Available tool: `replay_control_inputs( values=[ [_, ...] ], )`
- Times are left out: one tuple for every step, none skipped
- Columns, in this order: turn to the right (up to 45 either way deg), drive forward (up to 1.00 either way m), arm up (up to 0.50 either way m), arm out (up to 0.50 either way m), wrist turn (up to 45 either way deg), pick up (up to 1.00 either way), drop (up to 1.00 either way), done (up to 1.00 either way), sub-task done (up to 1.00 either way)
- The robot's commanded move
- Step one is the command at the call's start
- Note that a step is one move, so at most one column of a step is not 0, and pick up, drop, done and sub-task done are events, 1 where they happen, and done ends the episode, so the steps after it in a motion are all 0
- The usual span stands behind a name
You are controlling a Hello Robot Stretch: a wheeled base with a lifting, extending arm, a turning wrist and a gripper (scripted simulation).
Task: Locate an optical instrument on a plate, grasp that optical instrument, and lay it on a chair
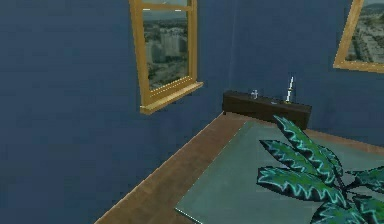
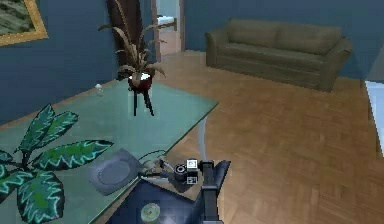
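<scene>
A grey round plate (image 2: pixel 113 168) lies low at the arm side view's bottom left, at the edge of a pale green tabletop (image 2: pixel 135 208). The arm's dark bar (image 2: pixel 211 192) rises from the bottom edge, with two small white squares at its far end. Left of them is the gripper (image 2: pixel 152 172), its thin fingers reaching toward the plate. The plate lies right at the fingers, so I cannot tell whether the gripper holds anything. The plate looks empty.
A pale green table stands on the wood floor. On it stand a red-potted plant on a stand (image 2: pixel 141 82) and a big leafy plant (image 2: pixel 40 150). An olive sofa (image 2: pixel 280 48) lines the far wall. A dark low cabinet (image 1: pixel 265 104) sits under a window (image 1: pixel 166 50).
</scene>
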Motion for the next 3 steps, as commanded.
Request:
replay_control_inputs(
  values=[
    [0.0,0.00,0.00,0.00,0.0,0.00,1.00,0.00,0.00],
    [0.0,0.00,0.10,0.00,0.0,0.00,0.00,0.00,0.00],
    [0.0,0.00,0.00,-0.08,0.0,0.00,0.00,0.00,0.00]
  ],
)
